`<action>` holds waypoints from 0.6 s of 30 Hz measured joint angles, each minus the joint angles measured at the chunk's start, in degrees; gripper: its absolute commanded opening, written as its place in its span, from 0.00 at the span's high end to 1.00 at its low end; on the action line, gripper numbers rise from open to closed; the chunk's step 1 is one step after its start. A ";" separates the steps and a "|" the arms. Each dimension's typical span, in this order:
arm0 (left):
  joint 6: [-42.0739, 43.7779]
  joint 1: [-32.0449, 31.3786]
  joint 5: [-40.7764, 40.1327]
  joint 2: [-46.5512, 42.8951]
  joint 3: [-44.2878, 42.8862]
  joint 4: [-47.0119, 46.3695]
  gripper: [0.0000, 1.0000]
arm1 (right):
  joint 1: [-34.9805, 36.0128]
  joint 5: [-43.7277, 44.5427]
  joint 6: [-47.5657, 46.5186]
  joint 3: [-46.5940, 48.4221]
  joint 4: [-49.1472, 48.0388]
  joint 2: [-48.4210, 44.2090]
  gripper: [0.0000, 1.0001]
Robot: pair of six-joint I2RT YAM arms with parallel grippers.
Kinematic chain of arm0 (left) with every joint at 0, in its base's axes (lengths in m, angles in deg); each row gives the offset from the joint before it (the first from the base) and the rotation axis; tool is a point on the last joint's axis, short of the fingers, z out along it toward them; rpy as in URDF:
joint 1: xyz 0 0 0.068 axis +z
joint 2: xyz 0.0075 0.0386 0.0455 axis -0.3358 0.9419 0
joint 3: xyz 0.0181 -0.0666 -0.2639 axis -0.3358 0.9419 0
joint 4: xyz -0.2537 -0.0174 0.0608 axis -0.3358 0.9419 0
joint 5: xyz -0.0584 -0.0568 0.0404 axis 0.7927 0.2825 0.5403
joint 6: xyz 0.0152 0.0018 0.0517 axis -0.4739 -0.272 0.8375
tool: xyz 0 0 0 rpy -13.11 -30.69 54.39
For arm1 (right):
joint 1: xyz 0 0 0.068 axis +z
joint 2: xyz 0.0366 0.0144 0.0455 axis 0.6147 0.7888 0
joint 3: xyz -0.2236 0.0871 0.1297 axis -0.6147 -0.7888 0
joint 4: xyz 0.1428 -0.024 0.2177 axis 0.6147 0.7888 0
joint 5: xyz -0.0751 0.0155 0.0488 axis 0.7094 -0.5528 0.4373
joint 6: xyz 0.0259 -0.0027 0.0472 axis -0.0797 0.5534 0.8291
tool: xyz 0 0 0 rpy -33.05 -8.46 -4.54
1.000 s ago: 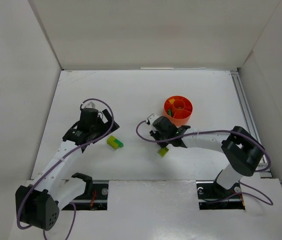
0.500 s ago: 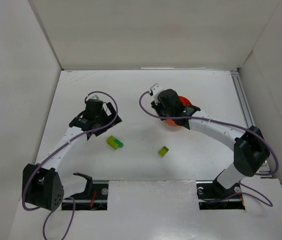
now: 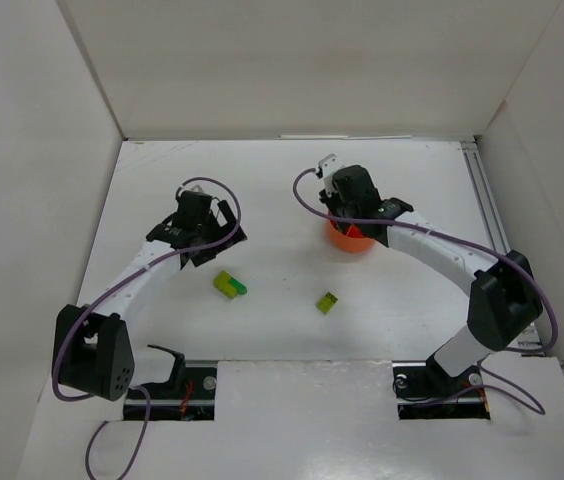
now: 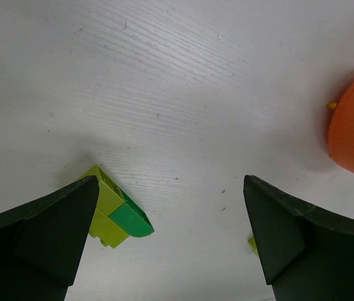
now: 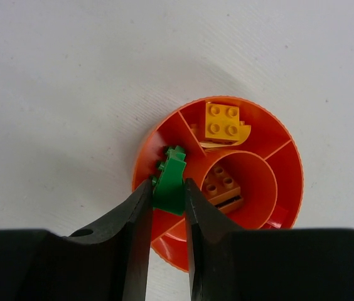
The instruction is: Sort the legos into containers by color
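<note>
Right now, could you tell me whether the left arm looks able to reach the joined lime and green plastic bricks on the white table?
Probably yes. The left gripper hangs open close by the lime and green bricks, one finger right beside them, and nothing lies on them or blocks the way.

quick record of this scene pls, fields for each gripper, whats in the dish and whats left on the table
right gripper: shut on a green brick, over the orange dish
left gripper: open, empty, above the table
dish contents: yellow brick in an outer compartment; brown brick in the central cup
loose on table: lime-and-green brick pair; small lime brick
sorting: not finished
</note>
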 measured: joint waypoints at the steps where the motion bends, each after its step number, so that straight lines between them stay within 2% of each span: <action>1: 0.11 0.00 0.02 0.17 -0.07 -0.02 0.01 | -0.07 0.04 0.02 -0.07 0.22 0.00 0.77; 6: 0.15 0.00 0.02 0.28 -0.07 0.02 0.01 | -0.09 0.44 0.28 -0.33 0.63 0.00 0.72; 14: -0.81 0.00 0.04 0.02 0.44 0.02 0.01 | -0.11 0.85 0.52 -2.67 1.53 -0.22 0.54; 18: -1.90 0.00 -0.22 -1.68 2.45 0.85 0.01 | -0.02 0.85 0.72 -3.02 1.92 -1.68 0.49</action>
